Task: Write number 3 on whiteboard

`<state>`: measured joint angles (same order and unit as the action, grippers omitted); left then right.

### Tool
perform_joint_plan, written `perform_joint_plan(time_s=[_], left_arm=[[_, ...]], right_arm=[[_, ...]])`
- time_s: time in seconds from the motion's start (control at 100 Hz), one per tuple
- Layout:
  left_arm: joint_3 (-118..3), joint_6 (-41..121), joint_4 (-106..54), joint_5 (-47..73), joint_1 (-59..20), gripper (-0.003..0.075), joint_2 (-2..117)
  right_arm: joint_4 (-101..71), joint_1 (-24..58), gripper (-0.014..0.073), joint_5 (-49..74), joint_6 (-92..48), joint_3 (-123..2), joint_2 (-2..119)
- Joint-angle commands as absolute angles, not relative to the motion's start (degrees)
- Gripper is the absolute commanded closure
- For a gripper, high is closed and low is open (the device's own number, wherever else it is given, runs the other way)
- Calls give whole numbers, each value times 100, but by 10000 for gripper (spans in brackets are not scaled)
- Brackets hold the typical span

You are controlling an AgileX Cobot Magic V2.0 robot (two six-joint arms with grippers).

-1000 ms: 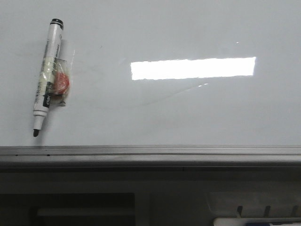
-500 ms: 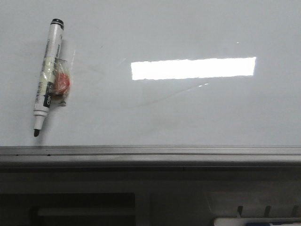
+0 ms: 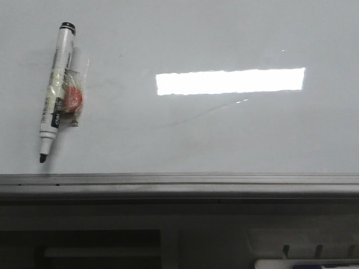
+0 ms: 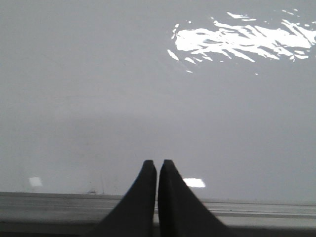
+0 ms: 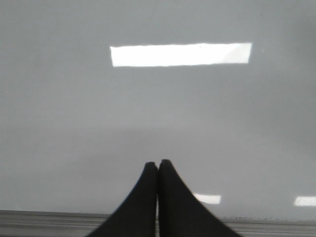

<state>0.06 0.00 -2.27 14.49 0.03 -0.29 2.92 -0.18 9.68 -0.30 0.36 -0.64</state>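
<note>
The whiteboard [image 3: 224, 134] is a glossy pale grey board that fills the front view and reflects a bright rectangular light. No number 3 shows on it. A white marker [image 3: 56, 89] with a black tip lies uncapped at the left, tip toward the near frame. My left gripper [image 4: 157, 163] is shut and empty over the board's near edge. My right gripper [image 5: 158, 163] is shut and empty, also over the near edge. Neither gripper shows in the front view.
A small clear wrapper with a red-orange piece [image 3: 73, 98] lies against the marker's right side. The grey metal frame edge [image 3: 179, 182] runs along the board's near side. A faint curved smear [image 3: 196, 115] crosses the board below the light's reflection.
</note>
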Motion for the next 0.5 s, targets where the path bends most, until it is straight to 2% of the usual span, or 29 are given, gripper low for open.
perform_joint_plan(time_s=[0.0, 0.23, 0.49], left_arm=[[72, -63, -617, 876, -21, 741, -167], [72, -63, -964, 617, -21, 741, -167], [-25, -63, -1258, 542, -21, 741, -167]], right_arm=[[345, 4, 654, 586, -82, 221, -152], [-353, 4, 654, 953, -82, 123, -142], [-999, 4, 654, 844, -82, 0, -142]])
